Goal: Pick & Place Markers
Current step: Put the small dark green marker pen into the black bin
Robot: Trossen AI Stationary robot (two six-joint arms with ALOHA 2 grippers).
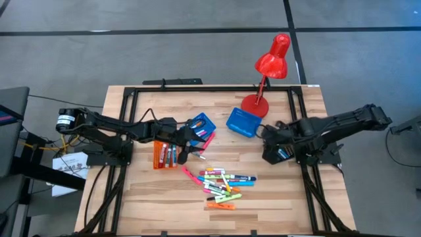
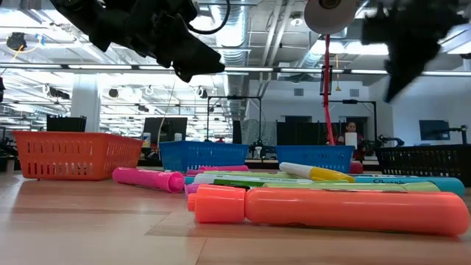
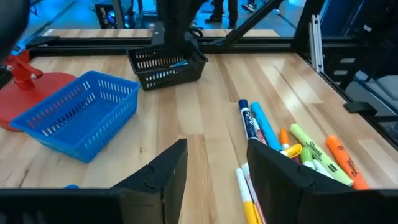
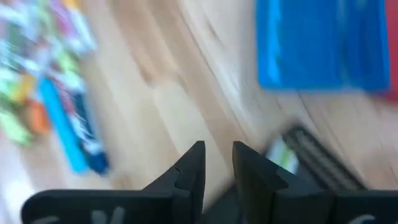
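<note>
The markers [image 1: 222,184] lie in a loose heap of mixed bright colours on the wooden table, toward its near edge. They fill the front of the low view [image 2: 331,206] and show in the left wrist view [image 3: 298,149]. More markers lie in the orange tray [image 1: 164,155]. My left gripper [image 1: 187,146] [image 3: 214,174] hovers open between that tray and the heap, holding nothing. My right gripper [image 1: 268,142] [image 4: 217,165] hangs by the black tray [image 1: 279,153] [image 4: 311,163]. Its fingers stand a narrow gap apart, with bare wood between them.
Two blue trays [image 1: 200,125] [image 1: 243,122] stand behind the heap, and a red desk lamp [image 1: 271,62] stands at the far edge. A black metal frame [image 1: 125,99] borders the table. Bare wood lies between the heap and the black tray.
</note>
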